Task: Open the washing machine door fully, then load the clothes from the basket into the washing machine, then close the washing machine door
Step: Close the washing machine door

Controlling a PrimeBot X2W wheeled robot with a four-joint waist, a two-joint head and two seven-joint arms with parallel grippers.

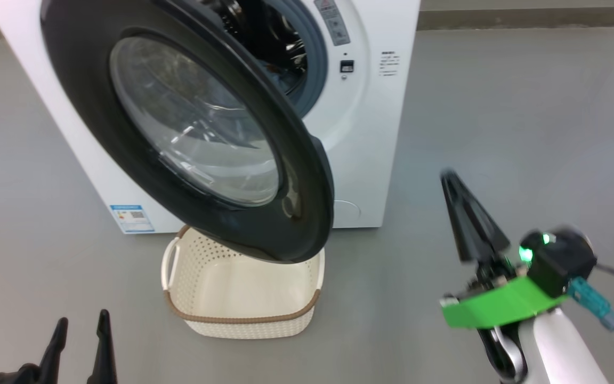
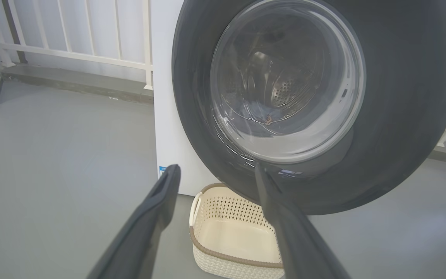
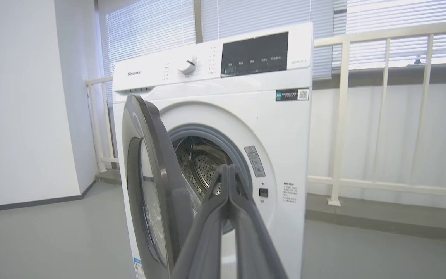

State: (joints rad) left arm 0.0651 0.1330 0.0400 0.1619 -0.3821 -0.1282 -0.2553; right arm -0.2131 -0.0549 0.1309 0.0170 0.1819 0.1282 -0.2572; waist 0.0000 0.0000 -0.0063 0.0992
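The white washing machine (image 1: 371,133) stands with its round black washing machine door (image 1: 307,176) swung out partway over the basket (image 1: 243,319). The cream basket sits on the floor in front of the machine with nothing in it. In the left wrist view, light blue clothes (image 2: 252,116) with an orange-brown mark lie low in the drum, seen through the door glass (image 2: 285,81). My left gripper (image 1: 80,328) is open at the lower left, short of the basket (image 2: 234,232). My right gripper (image 1: 447,176) is shut on nothing, off to the right of the door, pointing at the drum opening (image 3: 199,162).
Grey floor (image 1: 525,106) lies open to the right of the machine. A white railing (image 3: 385,116) and window blinds run behind it, and a white wall (image 3: 21,97) stands on the far side. A blue label (image 1: 131,217) marks the machine's lower front.
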